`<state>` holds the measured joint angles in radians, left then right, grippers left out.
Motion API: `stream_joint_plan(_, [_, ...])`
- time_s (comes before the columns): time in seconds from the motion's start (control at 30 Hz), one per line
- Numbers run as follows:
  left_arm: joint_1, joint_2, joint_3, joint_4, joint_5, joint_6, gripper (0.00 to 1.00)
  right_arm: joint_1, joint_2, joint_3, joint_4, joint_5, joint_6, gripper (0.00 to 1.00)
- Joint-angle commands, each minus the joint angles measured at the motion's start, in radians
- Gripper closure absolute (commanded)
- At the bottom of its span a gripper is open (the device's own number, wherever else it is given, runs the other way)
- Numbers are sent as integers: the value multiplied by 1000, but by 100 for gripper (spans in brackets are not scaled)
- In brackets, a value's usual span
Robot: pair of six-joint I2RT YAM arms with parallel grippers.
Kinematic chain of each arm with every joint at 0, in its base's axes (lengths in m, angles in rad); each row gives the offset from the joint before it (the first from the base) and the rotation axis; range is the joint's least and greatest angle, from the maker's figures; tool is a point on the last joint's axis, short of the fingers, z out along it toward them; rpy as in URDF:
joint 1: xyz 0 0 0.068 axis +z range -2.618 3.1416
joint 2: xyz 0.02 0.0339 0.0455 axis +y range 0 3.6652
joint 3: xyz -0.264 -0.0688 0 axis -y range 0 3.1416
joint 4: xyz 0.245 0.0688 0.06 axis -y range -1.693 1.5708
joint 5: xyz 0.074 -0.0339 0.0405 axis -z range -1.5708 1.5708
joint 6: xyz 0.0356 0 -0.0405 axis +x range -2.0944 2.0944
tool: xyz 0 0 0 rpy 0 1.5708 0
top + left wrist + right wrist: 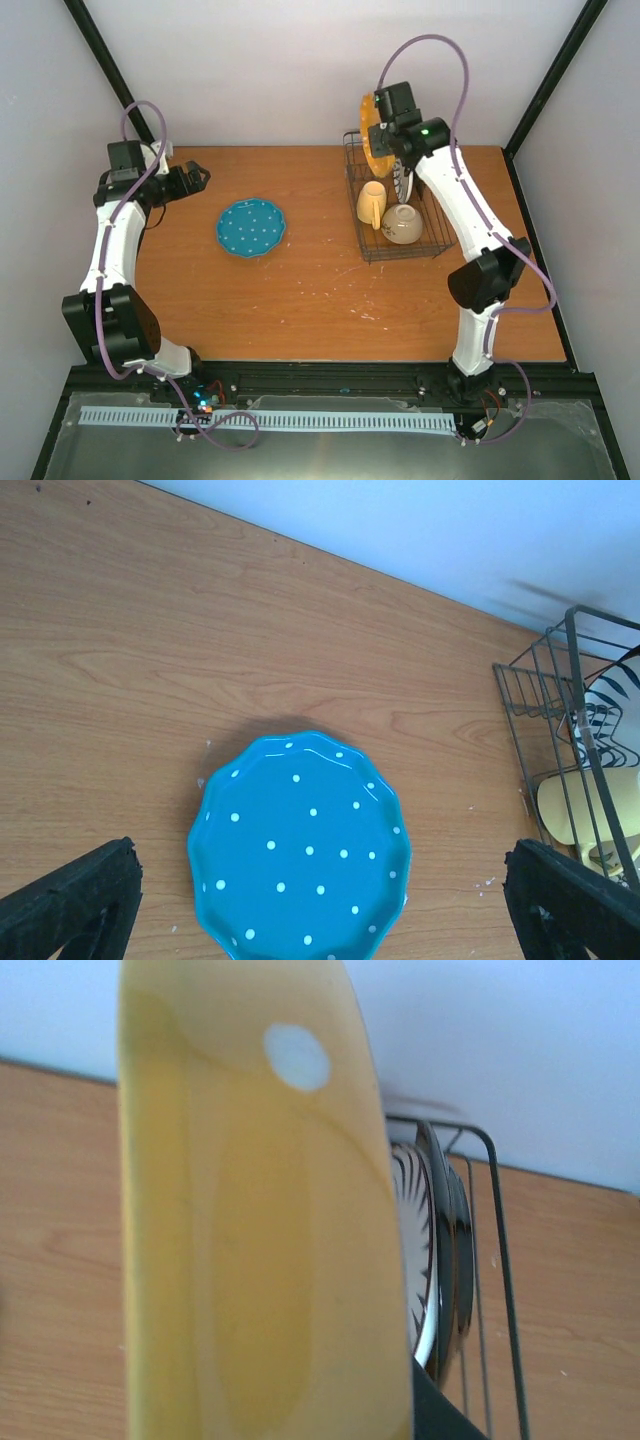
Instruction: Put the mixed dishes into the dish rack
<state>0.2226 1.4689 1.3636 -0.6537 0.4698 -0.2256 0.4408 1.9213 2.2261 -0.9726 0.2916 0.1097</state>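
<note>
Dotted orange-yellow round plate (pixel 250 1240) gripped on edge in my right claw (pixel 385 138), directly above dark wire dish rack (pixel 395 225); left claw (pixel 320 910) open.

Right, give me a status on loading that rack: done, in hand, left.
Done: the yellow mug and cream bowl lie in the dish rack, and a striped plate stands upright at its far end. In hand: the right gripper holds the orange-yellow plate on edge over that far end. Left: the blue plate lies flat on the table, with the left gripper open nearby.
</note>
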Motion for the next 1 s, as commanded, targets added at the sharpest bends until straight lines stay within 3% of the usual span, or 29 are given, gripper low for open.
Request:
stream_joint_plan(0.0, [0,-1,-5,12,-19,24,0,8,9,-19,71,162,-81,97])
stream_joint_plan(0.47, [0,17,-10,17,-22,34,0,7,57,-109,110,322,-126,97])
stream_joint_plan(0.97, [0,39,-20,12,-61,53,0,-3,174,-50,114,328,-110,97])
